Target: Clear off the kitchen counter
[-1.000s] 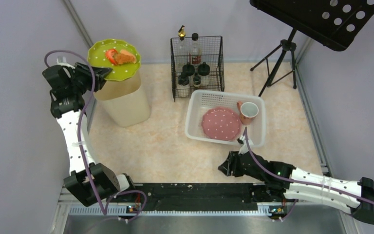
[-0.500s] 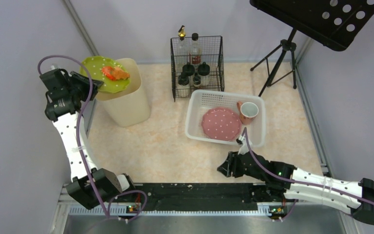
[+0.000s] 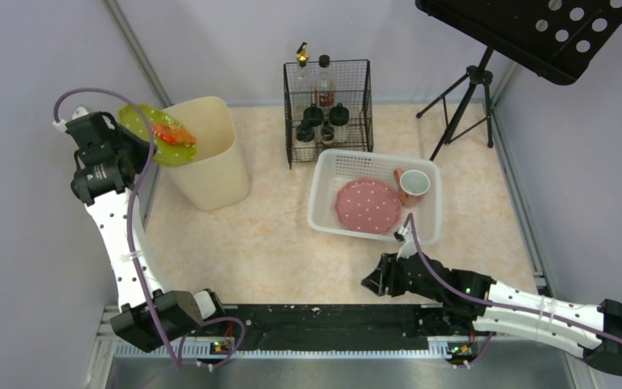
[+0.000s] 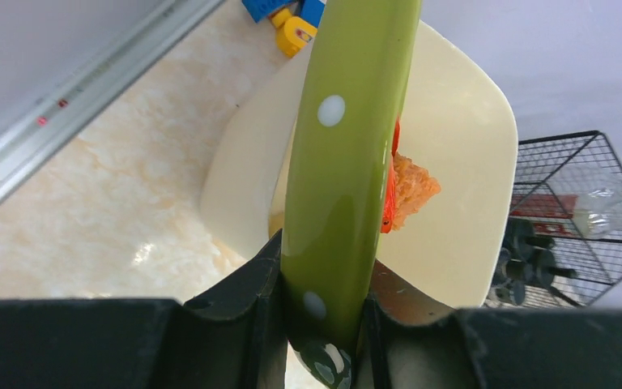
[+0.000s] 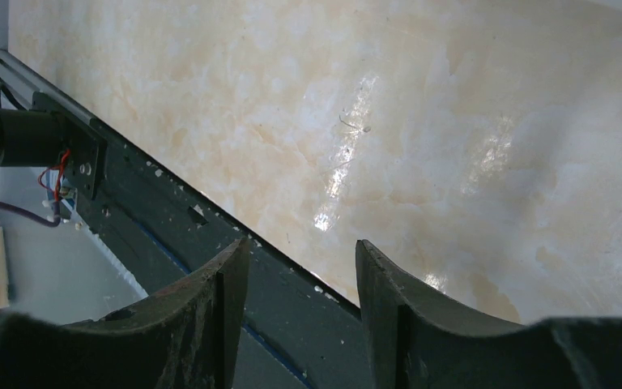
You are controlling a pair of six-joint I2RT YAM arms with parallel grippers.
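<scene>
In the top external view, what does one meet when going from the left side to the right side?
green plate → cream bin → wire rack → white basket → black tripod

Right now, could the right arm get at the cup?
Probably yes. The right gripper is open and empty, close by the basket; the cup stands uncovered in it.
</scene>
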